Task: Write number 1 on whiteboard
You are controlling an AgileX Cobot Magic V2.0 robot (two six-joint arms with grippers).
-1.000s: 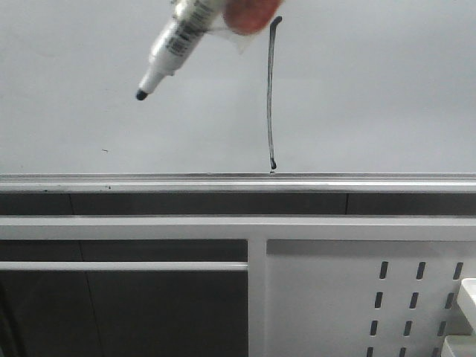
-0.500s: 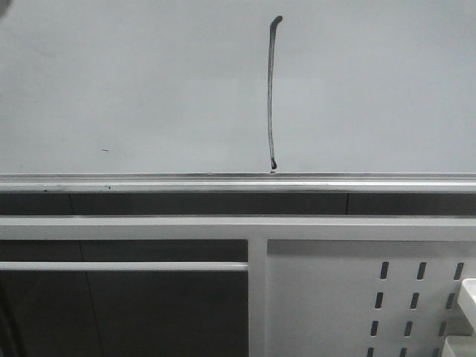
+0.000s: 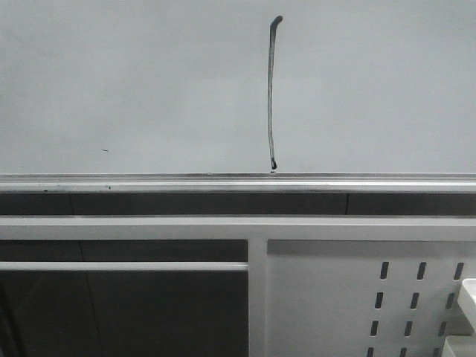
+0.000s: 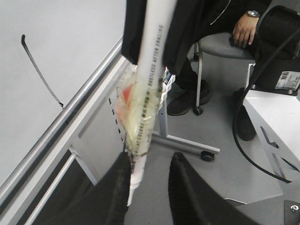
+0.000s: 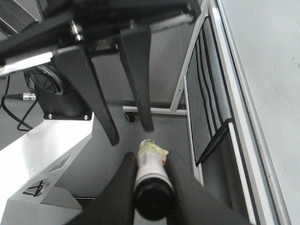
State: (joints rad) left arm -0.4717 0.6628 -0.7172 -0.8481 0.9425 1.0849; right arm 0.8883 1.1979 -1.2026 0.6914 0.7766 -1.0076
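Evidently the writing step is reading as finished: the number 1 (image 3: 271,93) is showing on the whiteboard (image 3: 134,82) as a thin black near-vertical stroke, hooked at its top and ending in an ink blob just above the silver rail (image 3: 238,184). No arm or pen is appearing in the front view.

Left pincer (image 4: 150,185): its dark fingers (image 4: 117,192) are standing open by the far end of a white marker (image 4: 149,79) wrapped in yellowish tape, not closed on it. It is hanging well apart from the board.

Right pincer (image 5: 151,180): it is gripping that same marker (image 5: 151,173), the dark cap end facing the camera, both fingers lying against the barrel.

Judgement on the step in hand: what remains appears to be retreating without marring the stroke. Doing it well is calling for drawing the tip straight away from the board, not sliding along it, since fresh ink smears readily, and for keeping the grip firm, as the taped barrel looks slippery. A faint speck (image 3: 105,150) is lying apart from the stroke.
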